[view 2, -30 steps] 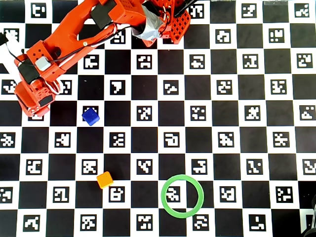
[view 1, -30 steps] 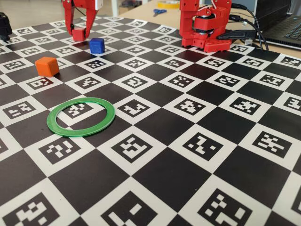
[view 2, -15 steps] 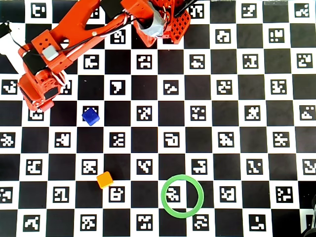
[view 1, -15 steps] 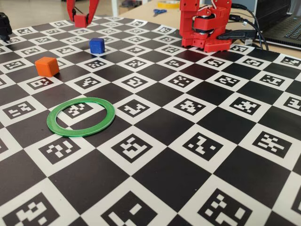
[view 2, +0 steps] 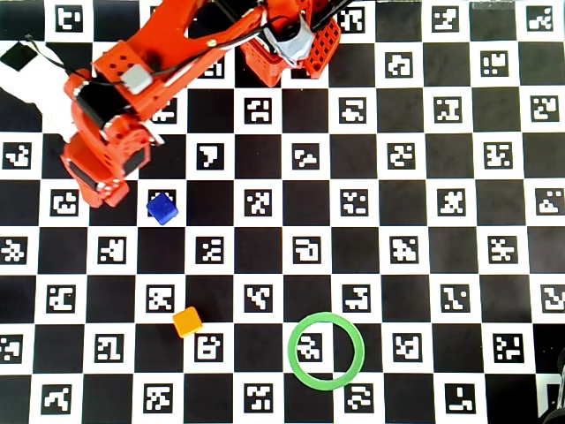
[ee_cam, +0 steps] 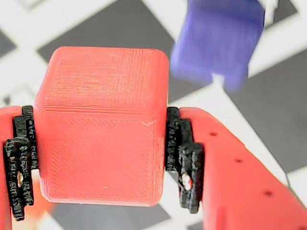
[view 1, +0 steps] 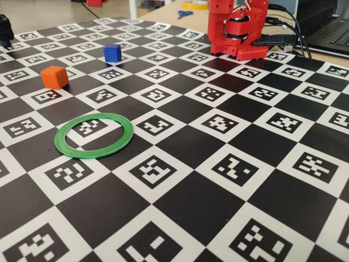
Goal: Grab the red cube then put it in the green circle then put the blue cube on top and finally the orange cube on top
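Observation:
In the wrist view the red cube (ee_cam: pixel 103 127) is clamped between the black pads (ee_cam: pixel 184 158) of my gripper (ee_cam: pixel 100 160), lifted off the mat. The blue cube (ee_cam: pixel 218 40) shows blurred below and beyond it. In the overhead view my gripper (view 2: pixel 104 185) hangs just up-left of the blue cube (view 2: pixel 162 208) and hides the red cube. The orange cube (view 2: pixel 187 321) sits further down, and the green circle (view 2: pixel 295 352) lies empty at the lower middle. The fixed view shows the blue cube (view 1: pixel 112 52), the orange cube (view 1: pixel 54 76) and the green circle (view 1: pixel 92 154).
The mat on the table is a black-and-white marker checkerboard (view 1: pixel 218 180). The red arm base (view 1: pixel 238 30) stands at the far edge, with a laptop (view 1: pixel 332 27) and cables to its right. Scissors (view 1: pixel 184 13) lie beyond the mat.
My gripper has risen with the red cube, leaving the top of the fixed view. In the overhead view it has shifted right, closer to the blue cube.

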Robot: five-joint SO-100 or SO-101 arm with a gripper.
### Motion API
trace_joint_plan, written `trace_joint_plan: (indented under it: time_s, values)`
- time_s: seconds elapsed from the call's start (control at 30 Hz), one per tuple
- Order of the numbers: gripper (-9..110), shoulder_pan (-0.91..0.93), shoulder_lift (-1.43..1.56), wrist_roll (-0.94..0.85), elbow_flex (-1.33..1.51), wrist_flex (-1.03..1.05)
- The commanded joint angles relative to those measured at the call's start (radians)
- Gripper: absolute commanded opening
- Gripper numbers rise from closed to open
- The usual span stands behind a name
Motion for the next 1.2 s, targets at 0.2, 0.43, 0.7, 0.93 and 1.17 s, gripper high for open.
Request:
trace_joint_plan:
  time_s: [0.2,0.43,0.7,0.93,1.17]
  values:
    - [10,-0.342,0.114,0.052,-0.179,0.181]
    - [10,-0.627,0.012,0.143,-0.245,0.221]
    - [10,-0.811,-0.175,0.176,-0.43,0.215]
    - [10,-0.876,-0.327,0.193,-0.541,0.166]
    - [10,-0.867,-0.497,0.178,-0.689,0.107]
